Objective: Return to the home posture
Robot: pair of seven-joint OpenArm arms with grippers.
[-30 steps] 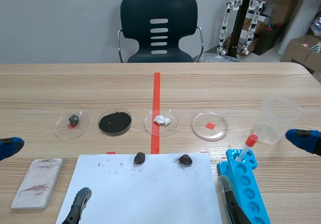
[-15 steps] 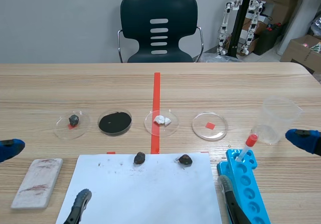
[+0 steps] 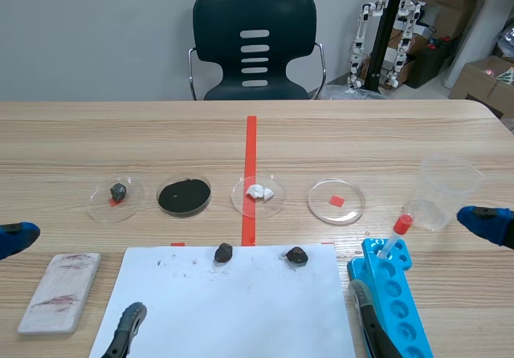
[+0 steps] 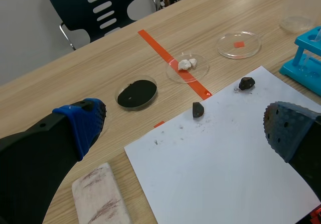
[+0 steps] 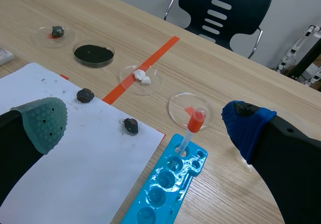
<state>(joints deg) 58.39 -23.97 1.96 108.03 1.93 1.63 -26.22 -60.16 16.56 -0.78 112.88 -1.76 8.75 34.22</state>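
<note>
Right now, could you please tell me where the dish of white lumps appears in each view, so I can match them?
Scene view: the dish of white lumps is at mid-table, on the tape line, third dish from the left.
Left wrist view: it lies on the tape line, just past the white paper.
Right wrist view: it lies on the tape line, past the paper's far edge.
Shared landmark: the black powder dish beside it.

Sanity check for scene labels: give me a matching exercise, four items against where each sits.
Items:
1 white lumps
2 red-capped tube
3 black powder
4 pale block

Places:
A in the blue rack
B beside the white paper, on its left
C over the red tape line
D left of the tape line, beyond the paper

Pairs: 1-C, 2-A, 3-D, 4-B
</note>
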